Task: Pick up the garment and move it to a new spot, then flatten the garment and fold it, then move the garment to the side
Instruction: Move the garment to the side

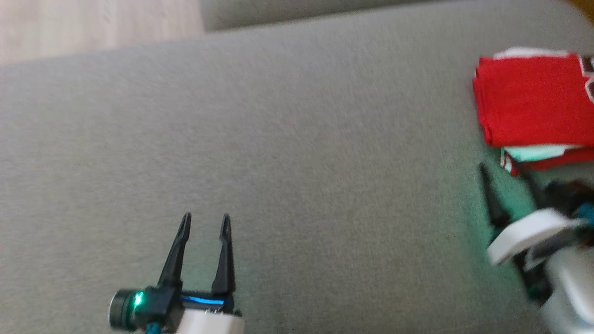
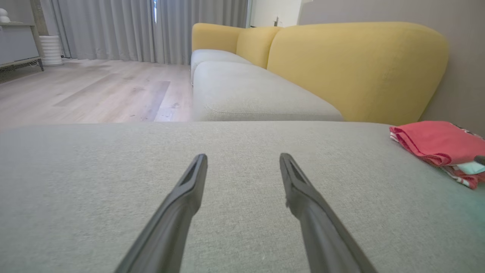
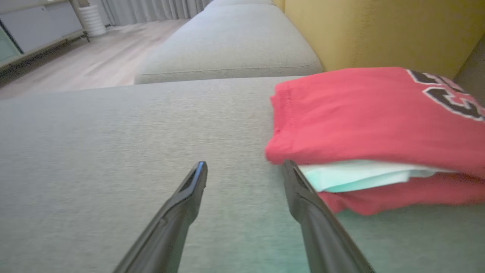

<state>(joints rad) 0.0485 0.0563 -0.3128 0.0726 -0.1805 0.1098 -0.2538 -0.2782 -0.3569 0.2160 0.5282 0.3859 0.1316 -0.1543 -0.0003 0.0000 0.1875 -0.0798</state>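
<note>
Garment (image 1: 533, 99) folded flat, red, on grey seat cushion (image 1: 297, 153), at far right of head view, near yellow backrest (image 3: 379, 30). Rounded fold faces robot's left. Layered edge with pale inner layer faces right gripper (image 3: 244, 167). Lettering on top at right end. Long axis unclear, cut by frame. Right gripper fingers spread wide, nothing between them, one tip just beside garment corner, contact unclear. Left gripper (image 1: 205, 220) wide open, holding nothing, over bare cushion, well apart from garment.
</note>
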